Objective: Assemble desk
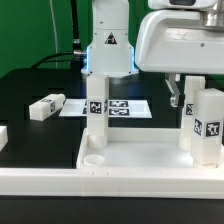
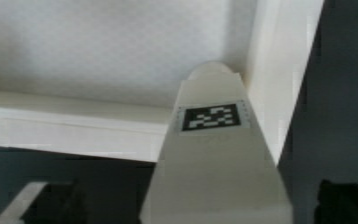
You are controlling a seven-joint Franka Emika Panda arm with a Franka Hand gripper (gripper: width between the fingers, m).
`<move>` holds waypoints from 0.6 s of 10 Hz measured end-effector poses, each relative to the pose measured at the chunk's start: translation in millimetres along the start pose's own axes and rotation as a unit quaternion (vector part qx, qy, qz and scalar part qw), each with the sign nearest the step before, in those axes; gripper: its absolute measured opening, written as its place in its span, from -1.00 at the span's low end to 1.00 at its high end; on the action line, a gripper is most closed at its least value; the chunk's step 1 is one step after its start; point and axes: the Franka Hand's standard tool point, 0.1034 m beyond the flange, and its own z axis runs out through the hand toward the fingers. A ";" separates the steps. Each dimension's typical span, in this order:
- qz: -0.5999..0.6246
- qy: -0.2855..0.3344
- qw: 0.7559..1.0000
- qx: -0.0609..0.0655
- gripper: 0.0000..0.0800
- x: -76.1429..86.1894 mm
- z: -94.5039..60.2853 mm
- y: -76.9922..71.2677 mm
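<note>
In the exterior view, the white rimmed plastic tray-like desk top (image 1: 60, 165) is lying nearest. One white square block leg, the right leg (image 1: 207, 125), is standing on it at the exterior view's right. The two-finger gripper (image 1: 186, 97) is hanging spread wide by its top.

In the wrist view, this right leg (image 2: 208, 150) is sitting between the parted fingers (image 2: 23, 200), apparently untouched. Centring it before closing is probably mattering most.

The arm (image 1: 108, 40) casing was white and rounded, with a dark triangular mark. The wrist housing (image 1: 180, 40) was white, and the gripper (image 2: 185, 203) fingers (image 2: 23, 205) were dark.
</note>
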 end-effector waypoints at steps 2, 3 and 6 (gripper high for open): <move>-0.025 0.000 1.000 -0.004 0.62 -0.3 0.3 -1.1; -0.025 0.000 1.000 -0.004 0.36 -0.2 0.3 -0.3; -0.018 0.000 1.000 -0.003 -0.27 -0.2 0.2 -0.1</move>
